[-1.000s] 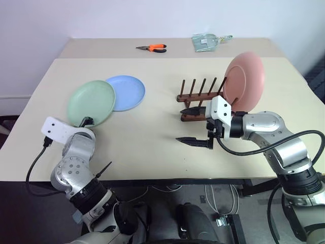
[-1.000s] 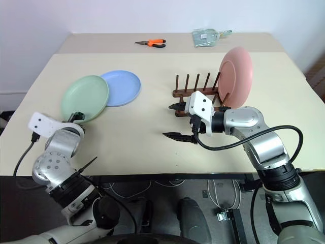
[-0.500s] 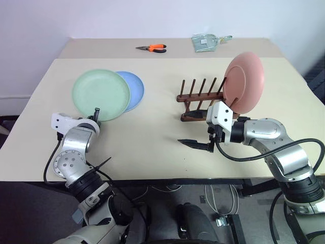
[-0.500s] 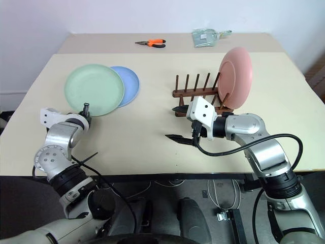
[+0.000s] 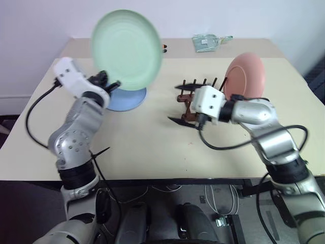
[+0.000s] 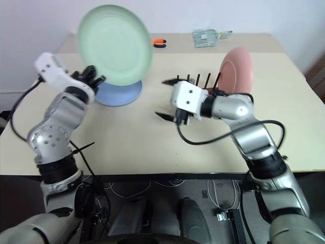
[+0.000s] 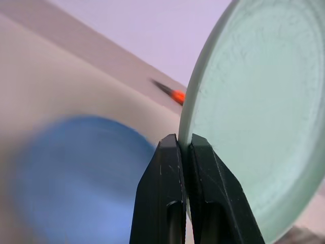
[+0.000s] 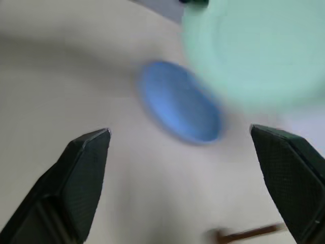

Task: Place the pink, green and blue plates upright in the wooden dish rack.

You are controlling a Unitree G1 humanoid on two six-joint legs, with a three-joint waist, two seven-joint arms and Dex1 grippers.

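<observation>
Left eye view, beige table [image 5: 152,147], L tool [image 5: 109,86] clamping green plate [image 5: 127,50], R tool [image 5: 180,103] wide apart

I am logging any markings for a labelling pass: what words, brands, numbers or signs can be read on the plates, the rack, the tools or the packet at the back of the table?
No text can be read anywhere.
Green plate: plain, no marking.
Blue plate: plain.
Pink plate: plain.
Wooden dish rack: no label seen.
Packet at the table's far edge: any print is too small to read.
Orange-handled pliers: mostly hidden, no brand legible.
</observation>
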